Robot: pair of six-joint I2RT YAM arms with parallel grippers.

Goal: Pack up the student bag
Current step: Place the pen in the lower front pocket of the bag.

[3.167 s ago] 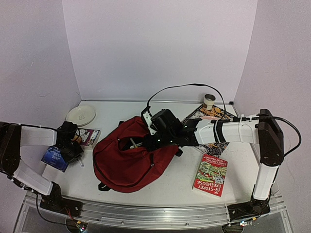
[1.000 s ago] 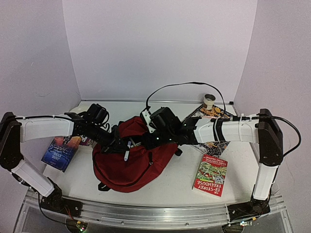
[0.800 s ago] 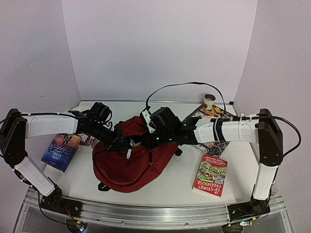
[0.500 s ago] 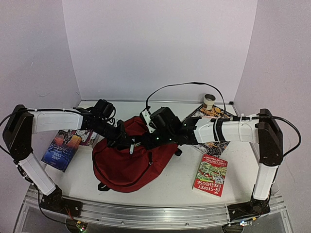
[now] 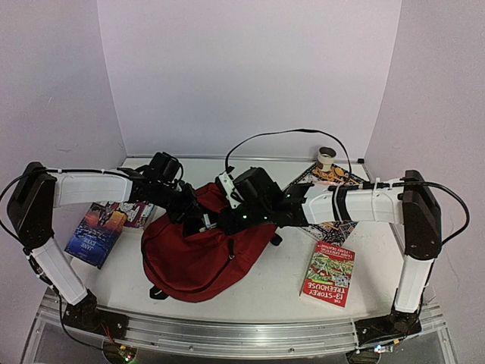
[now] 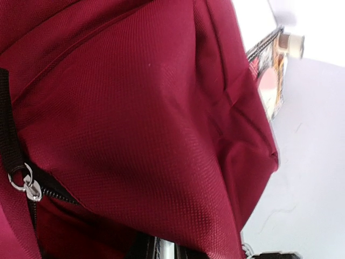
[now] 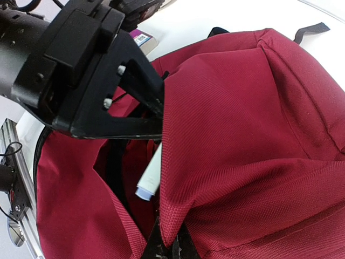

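The dark red student bag [image 5: 193, 262] lies mid-table with its top opening held apart. My right gripper [image 5: 229, 220] is shut on the red edge of the opening, pinching the fabric fold [image 7: 178, 226] between its jaws [image 7: 171, 249]. My left gripper [image 5: 198, 218] reaches in from the left and is shut on a white pen [image 7: 151, 175] with a pale blue end. The pen hangs down into the gap of the opening. The left wrist view is filled with red bag fabric [image 6: 151, 108], and a metal zipper pull [image 6: 27, 186] shows at the left edge.
A blue book [image 5: 95, 227] and a smaller book [image 5: 136, 214] lie left of the bag. A red "13-Storey Treehouse" book [image 5: 330, 274] lies to the right, a comic [image 5: 326, 180] behind it. A small cup [image 5: 326, 156] stands at the back.
My left arm has swung from the blue book over to the bag's opening, carrying the pen. Over the last second it pushed further right. The bag shifted slightly; the right gripper kept its hold.
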